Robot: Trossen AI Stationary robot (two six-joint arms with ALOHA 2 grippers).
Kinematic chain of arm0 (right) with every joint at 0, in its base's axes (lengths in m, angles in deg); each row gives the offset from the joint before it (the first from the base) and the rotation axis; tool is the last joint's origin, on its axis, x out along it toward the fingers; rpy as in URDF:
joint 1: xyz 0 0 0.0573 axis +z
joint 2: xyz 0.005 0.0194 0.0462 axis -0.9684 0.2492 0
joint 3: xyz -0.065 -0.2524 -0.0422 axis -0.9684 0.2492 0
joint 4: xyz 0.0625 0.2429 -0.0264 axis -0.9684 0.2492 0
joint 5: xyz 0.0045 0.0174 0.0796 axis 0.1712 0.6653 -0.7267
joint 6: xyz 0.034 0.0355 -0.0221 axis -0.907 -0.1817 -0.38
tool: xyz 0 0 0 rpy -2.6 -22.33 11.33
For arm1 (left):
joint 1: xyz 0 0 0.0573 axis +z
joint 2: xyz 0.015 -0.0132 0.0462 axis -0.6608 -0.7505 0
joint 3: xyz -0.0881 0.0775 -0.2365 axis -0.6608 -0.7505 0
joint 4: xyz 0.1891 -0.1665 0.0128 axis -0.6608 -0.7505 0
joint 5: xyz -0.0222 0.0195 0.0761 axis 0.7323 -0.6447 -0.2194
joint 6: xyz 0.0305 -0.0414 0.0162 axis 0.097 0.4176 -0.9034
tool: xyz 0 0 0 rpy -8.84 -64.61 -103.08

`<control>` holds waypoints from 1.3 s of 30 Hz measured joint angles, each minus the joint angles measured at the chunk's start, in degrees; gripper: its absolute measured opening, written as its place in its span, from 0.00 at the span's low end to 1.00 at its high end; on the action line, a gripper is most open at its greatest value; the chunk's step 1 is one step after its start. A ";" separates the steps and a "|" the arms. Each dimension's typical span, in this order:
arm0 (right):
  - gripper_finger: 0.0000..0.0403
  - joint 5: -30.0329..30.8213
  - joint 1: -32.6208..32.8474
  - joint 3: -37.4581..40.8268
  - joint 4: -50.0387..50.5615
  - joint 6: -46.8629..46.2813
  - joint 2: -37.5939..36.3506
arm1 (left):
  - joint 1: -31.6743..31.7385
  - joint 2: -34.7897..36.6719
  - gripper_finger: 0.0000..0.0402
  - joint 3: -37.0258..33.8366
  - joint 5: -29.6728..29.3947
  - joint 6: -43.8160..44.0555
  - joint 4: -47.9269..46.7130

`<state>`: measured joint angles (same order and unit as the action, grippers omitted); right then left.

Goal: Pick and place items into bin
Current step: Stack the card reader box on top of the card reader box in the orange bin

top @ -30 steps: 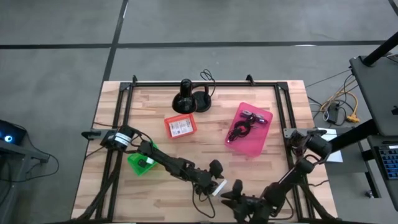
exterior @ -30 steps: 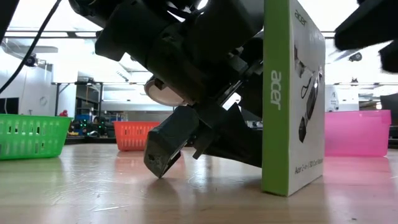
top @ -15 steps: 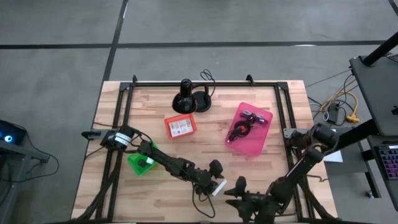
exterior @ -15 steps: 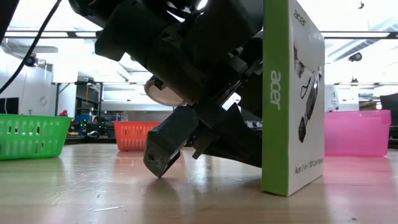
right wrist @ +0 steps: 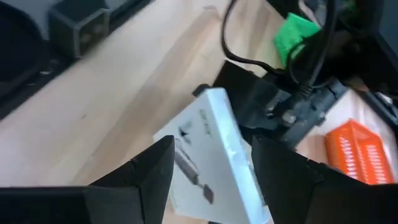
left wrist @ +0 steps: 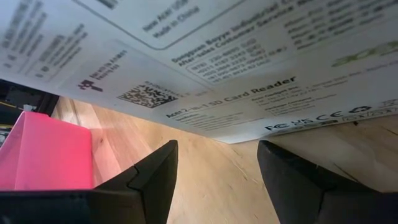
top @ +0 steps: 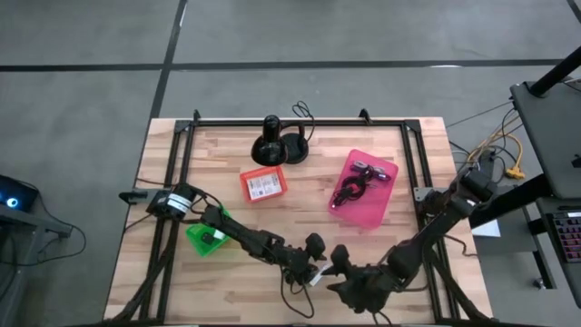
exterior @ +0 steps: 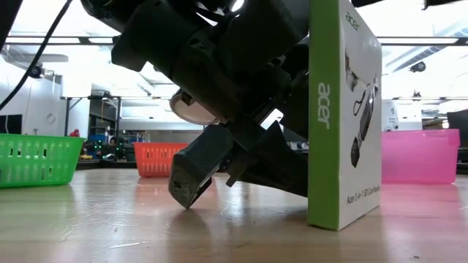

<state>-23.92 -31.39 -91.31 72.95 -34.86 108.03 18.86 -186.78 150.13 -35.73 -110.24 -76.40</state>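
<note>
A white box with a green side [exterior: 340, 117] stands upright on its short end on the table near the front edge [top: 318, 275]. My left gripper [left wrist: 214, 158] is low beside it, slanting down, open, with the box's printed face [left wrist: 205, 56] just beyond its fingertips. In the low view its dark body [exterior: 219, 146] shows to the left of the box and partly behind it. My right gripper [right wrist: 211, 149] is open and hangs above the box [right wrist: 214, 155], clear of it, to the right of the left gripper [top: 338, 262]. My left gripper's fingertips [left wrist: 163, 163] stand close before the box's lower edge [left wrist: 239, 138], coming slanting down from the table's left. I cannot tell whether they touch the box. The box stands on the table by its own lower end.
A pink bin [top: 365, 188] with a black cable and small pieces sits at the right. An orange bin [top: 263, 184] holds a white card, and a green bin [top: 207, 238] sits under the left arm. A black round-based stand [top: 277, 143] is at the far edge.
My right gripper has risen and drawn back from the box, going toward the table's far side, and has left the low view's upper right corner. The box has stayed upright where it was.
</note>
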 joint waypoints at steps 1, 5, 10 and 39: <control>0.50 -0.95 -0.22 -0.07 0.38 0.26 -0.22 | 0.00 0.00 0.52 0.00 -0.04 -0.02 -0.19; 0.50 -2.58 -1.98 -0.06 2.73 0.78 -0.37 | 0.00 0.00 0.52 0.00 -0.06 0.00 -0.22; 0.50 -3.19 -4.50 -0.05 3.43 1.46 -0.56 | 0.00 0.02 0.52 0.04 -0.08 -0.02 -0.26; 0.50 -11.86 -7.66 -4.73 12.51 2.16 -0.65 | 0.00 0.00 0.52 0.04 -0.19 0.00 -0.31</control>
<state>-35.78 -39.05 -96.04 85.46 -32.70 107.39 18.86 -186.78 150.17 -35.92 -110.24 -76.71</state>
